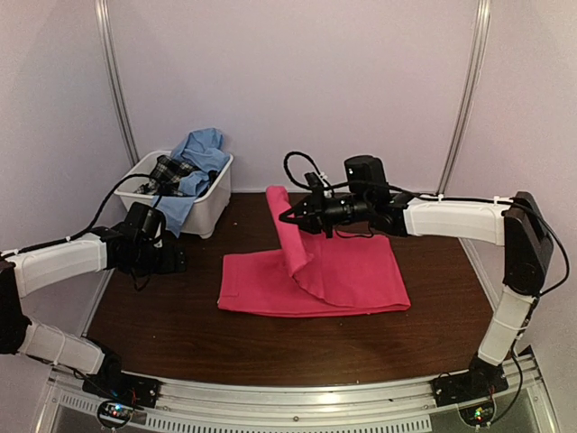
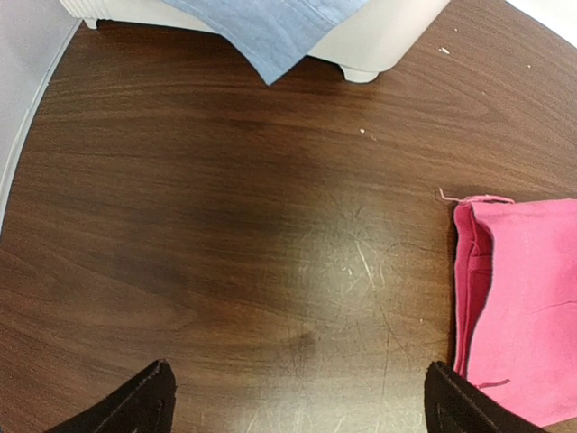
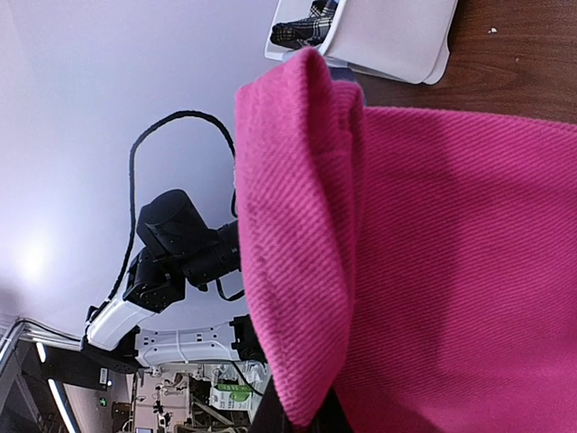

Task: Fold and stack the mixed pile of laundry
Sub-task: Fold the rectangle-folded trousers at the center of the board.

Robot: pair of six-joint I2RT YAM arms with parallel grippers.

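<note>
Soft overhead light; pale glare on the table (image 2: 352,262); wrist views warp; the pink cloth (image 3: 433,271) shows crisp weave.

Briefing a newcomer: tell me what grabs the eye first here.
The bright pink cloth sits at the centre of the table, one edge lifted in a peak by the shut right gripper. Behind it to the left, a white tub spills a light blue shirt; the left gripper hangs open over bare wood.
</note>
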